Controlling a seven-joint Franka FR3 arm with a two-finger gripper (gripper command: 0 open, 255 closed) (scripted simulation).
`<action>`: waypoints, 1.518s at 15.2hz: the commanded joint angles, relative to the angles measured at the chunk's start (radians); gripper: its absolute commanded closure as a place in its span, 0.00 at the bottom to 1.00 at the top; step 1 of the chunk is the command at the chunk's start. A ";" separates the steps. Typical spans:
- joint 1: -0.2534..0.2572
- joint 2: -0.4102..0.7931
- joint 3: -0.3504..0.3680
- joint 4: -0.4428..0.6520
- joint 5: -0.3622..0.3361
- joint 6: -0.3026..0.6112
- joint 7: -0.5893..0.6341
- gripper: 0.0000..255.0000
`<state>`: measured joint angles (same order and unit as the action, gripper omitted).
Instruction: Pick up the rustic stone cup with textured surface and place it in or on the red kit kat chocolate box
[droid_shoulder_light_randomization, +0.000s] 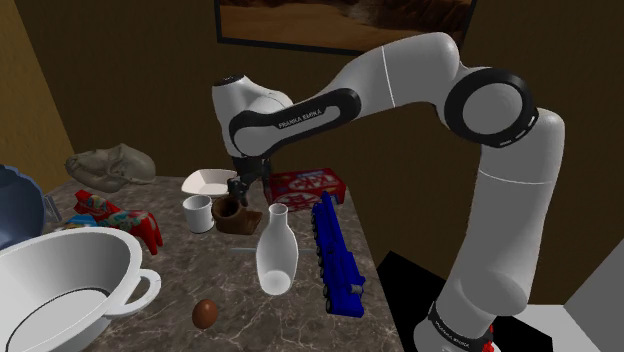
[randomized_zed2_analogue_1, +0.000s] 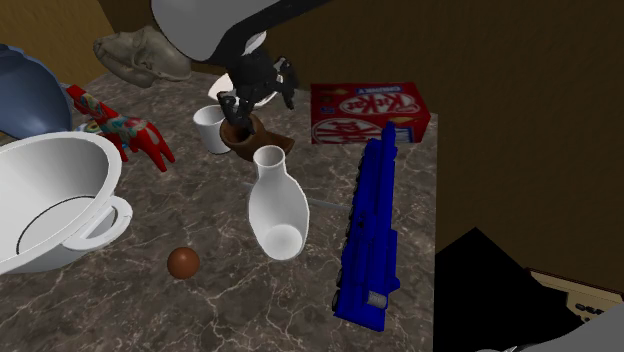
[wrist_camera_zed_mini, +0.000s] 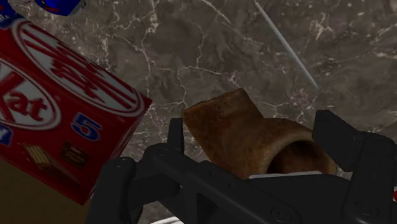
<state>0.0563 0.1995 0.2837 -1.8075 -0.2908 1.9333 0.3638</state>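
A rough brown stone cup (droid_shoulder_light_randomization: 234, 216) (randomized_zed2_analogue_1: 262, 138) (wrist_camera_zed_mini: 254, 137) stands on the marble table top (randomized_zed2_analogue_1: 200, 310), a short way from the red Kit Kat box (droid_shoulder_light_randomization: 311, 185) (randomized_zed2_analogue_1: 370, 112) (wrist_camera_zed_mini: 57, 108), which lies flat near the table's far edge. My black gripper (droid_shoulder_light_randomization: 241, 190) (randomized_zed2_analogue_1: 238, 112) (wrist_camera_zed_mini: 254, 143) comes down onto the cup from above. In the wrist view its two fingers (wrist_camera_zed_mini: 337, 137) stand wide apart around the cup, so it is not shut on it. The cup's base looks level with the table.
A white mug (droid_shoulder_light_randomization: 198, 212) (randomized_zed2_analogue_1: 212, 128) stands right beside the stone cup. A white vase (droid_shoulder_light_randomization: 276, 252) (randomized_zed2_analogue_1: 277, 205) and a long blue object (droid_shoulder_light_randomization: 335, 255) (randomized_zed2_analogue_1: 370, 230) lie nearer. A big white pot (droid_shoulder_light_randomization: 60, 285), a brown ball (droid_shoulder_light_randomization: 205, 314) and a red horse (droid_shoulder_light_randomization: 120, 220) fill the left.
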 joint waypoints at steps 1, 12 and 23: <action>0.020 0.084 -0.002 0.092 -0.044 -0.005 0.035 0.00; 0.050 0.247 -0.027 0.202 -0.123 0.052 0.086 0.00; 0.050 0.247 -0.027 0.202 -0.123 0.052 0.086 1.00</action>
<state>0.1063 0.4457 0.2566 -1.6050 -0.4144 1.9853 0.4498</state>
